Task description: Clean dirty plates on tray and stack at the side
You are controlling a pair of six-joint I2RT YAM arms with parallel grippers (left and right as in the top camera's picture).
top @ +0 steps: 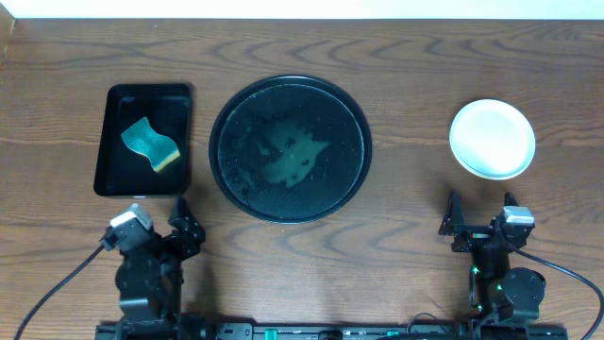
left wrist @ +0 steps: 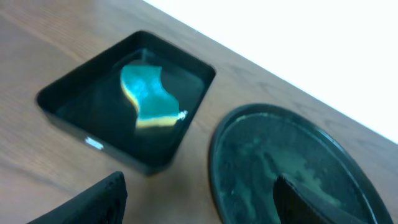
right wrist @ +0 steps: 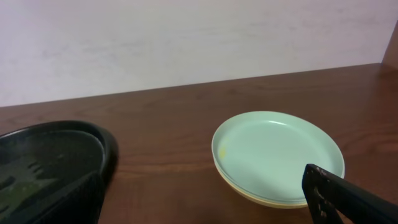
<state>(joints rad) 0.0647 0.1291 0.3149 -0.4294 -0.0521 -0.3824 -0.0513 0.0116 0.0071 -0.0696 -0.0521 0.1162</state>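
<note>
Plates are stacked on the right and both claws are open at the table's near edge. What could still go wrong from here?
1. The top light blue round plate shows a small yellow speck near its left rim, so it may not be fully clean.
2. The plate stack sits just ahead of the open right claw; a forward move could shove it.
3. The large round black tray carries a streaky, wet-looking film that might drip if the tray is lifted.

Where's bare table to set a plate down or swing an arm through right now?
Widest bare wood lies between the round tray and the plate stack. Another open strip runs in front of the round tray, between the left end effector and right end effector. The gap between the rectangular tray and the round tray is tight.
</note>
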